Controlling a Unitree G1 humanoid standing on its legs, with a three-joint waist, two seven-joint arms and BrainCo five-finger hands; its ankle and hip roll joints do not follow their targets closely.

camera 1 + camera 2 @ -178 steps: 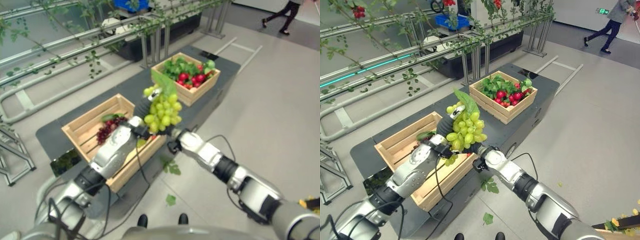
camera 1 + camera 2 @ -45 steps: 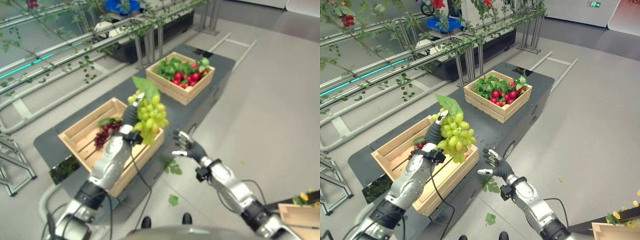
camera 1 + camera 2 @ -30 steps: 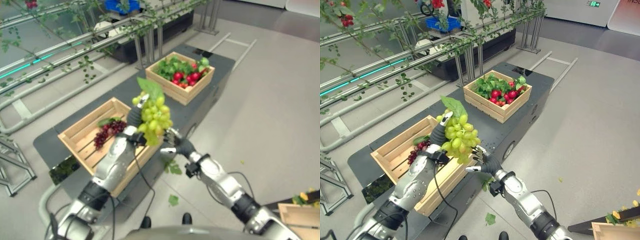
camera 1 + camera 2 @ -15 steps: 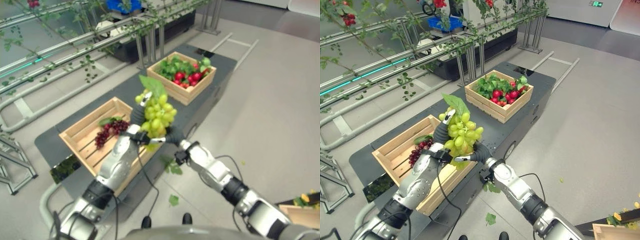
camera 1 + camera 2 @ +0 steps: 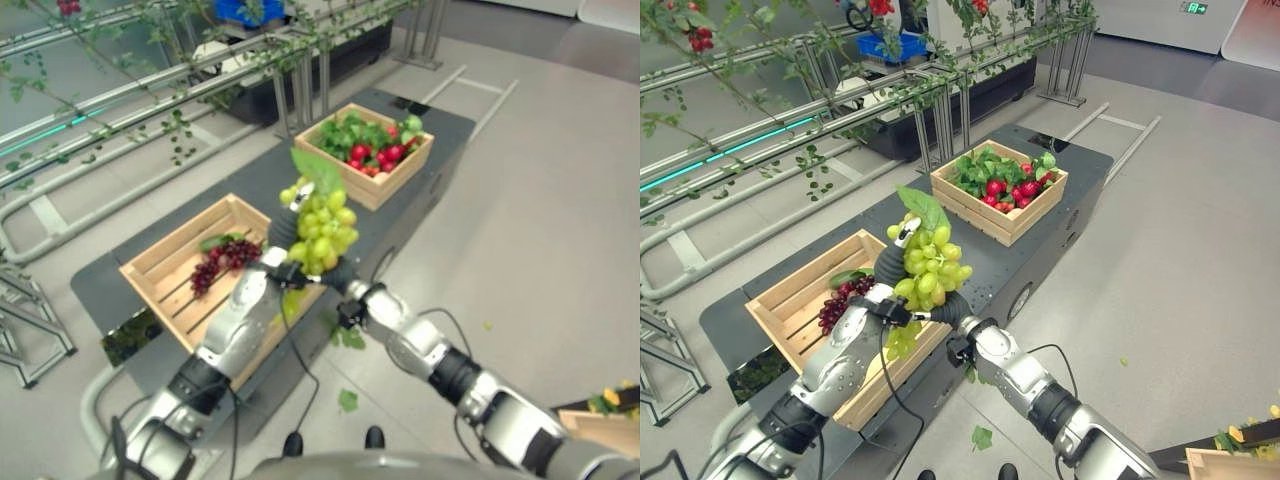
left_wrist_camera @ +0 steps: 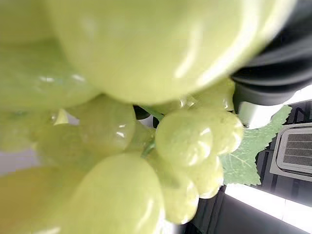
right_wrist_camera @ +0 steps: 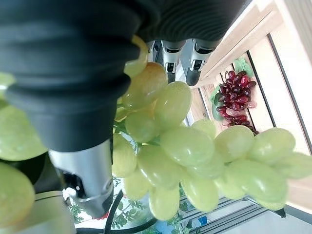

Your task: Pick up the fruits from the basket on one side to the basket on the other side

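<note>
Green grapes: the bunch of green grapes (image 5: 928,270) is being held up in the air, above the front edge of the dark platform (image 5: 1025,250) and near the right end of the near crate (image 5: 800,290). A green leaf (image 5: 923,208) is sticking up from the top of the bunch.
Left hand: the left hand (image 5: 892,268) is gripping the bunch from its left side, with one silver finger showing against the upper grapes.
Right hand: the right hand (image 5: 949,310) is reaching up under the bunch and is touching the lower grapes. In the right wrist view its fingers (image 7: 168,56) are lying against the grapes, but I cannot tell if they are closing around them.
Near crate: this wooden crate is holding a bunch of dark red grapes (image 5: 843,298) with a leaf beside it.
Far crate: the far crate (image 5: 1000,195) is standing well apart on the same platform and is carrying red fruits (image 5: 998,190) among green leaves.
</note>
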